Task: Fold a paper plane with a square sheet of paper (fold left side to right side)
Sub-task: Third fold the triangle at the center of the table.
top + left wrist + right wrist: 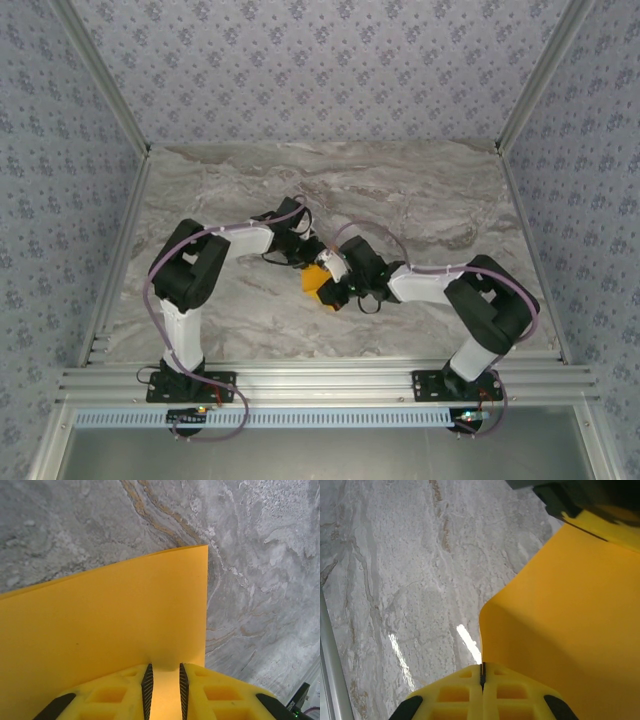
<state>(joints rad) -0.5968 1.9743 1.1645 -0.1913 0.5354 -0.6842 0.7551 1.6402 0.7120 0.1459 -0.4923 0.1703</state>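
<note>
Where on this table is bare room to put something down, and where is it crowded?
Free: the far half of the table by the back wall; the near strip between left base and right base. Crowded: the middle, where left arm and right arm meet at the orange paper.

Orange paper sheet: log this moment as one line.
stage: mid-fold | orange paper sheet: curved | right fingers: shut on its edge | left fingers: parted, over the sheet's face

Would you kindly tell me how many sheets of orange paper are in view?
1: the square sheet of paper sits mid-table, its face under the left claw, one edge in the shut right claw; the claws partly cover it.
</note>
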